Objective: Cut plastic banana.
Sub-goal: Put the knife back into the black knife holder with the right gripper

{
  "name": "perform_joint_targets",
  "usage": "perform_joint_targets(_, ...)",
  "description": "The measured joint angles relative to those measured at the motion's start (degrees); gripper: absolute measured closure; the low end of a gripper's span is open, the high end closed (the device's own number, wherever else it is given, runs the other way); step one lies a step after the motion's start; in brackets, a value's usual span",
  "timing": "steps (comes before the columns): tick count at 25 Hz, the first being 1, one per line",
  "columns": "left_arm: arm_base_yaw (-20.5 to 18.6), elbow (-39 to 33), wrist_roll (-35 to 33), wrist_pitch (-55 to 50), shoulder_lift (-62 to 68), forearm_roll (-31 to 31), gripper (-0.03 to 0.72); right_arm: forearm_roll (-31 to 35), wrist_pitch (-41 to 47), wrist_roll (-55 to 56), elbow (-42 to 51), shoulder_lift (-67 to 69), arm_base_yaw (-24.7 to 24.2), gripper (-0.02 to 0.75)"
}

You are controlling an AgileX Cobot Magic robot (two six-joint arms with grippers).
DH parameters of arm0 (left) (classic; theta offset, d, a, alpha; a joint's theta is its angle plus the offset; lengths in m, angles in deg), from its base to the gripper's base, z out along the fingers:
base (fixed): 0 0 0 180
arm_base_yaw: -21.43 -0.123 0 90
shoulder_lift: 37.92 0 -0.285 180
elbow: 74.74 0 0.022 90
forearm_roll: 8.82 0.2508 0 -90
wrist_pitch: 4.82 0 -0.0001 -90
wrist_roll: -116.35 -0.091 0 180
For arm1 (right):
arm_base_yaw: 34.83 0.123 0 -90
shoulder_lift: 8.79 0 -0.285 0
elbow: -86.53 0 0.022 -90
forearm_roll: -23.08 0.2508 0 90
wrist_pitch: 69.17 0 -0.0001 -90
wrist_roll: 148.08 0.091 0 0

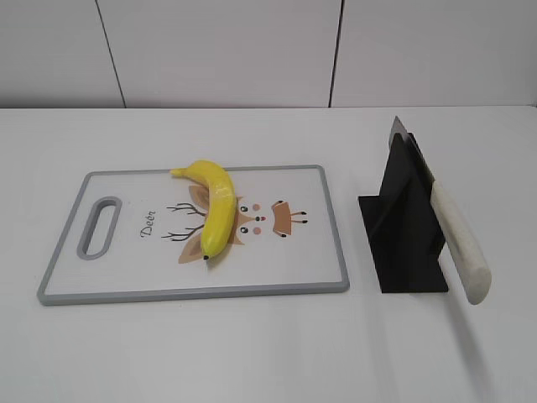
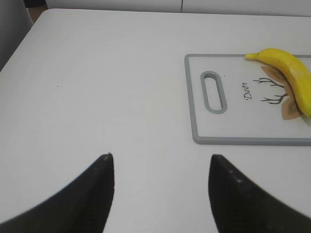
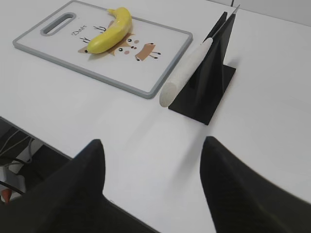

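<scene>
The plastic banana is glossy yellow and curved and lies on a white cutting board with a grey rim and a deer print. It also shows in the left wrist view and the right wrist view. A knife with a white handle rests in a black stand, handle sloping toward me; it also shows in the right wrist view. My left gripper is open and empty over bare table left of the board. My right gripper is open and empty near the table's front edge, short of the knife.
The board's handle slot is at its left end. The white table ends at a front edge in the right wrist view, with cables below. A white panelled wall stands behind.
</scene>
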Motion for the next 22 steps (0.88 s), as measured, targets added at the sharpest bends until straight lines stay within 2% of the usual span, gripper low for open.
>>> perform_joint_targets(3, 0.0, 0.0, 0.0, 0.0, 0.0, -0.1, 0.108, 0.0, 0.0, 0.0, 0.0, 0.0, -2.2, 0.262)
perform_joint_targets(9, 0.0, 0.0, 0.0, 0.0, 0.0, -0.1, 0.108, 0.0, 0.0, 0.0, 0.0, 0.0, -11.3, 0.263)
perform_joint_targets(12, 0.0, 0.0, 0.0, 0.1, 0.0, -0.1, 0.108, 0.0, 0.0, 0.0, 0.0, 0.0, -14.4, 0.263)
perform_joint_targets(22, 0.0, 0.0, 0.0, 0.0, 0.0, -0.1, 0.108, 0.0, 0.0, 0.0, 0.0, 0.0, -16.0, 0.263)
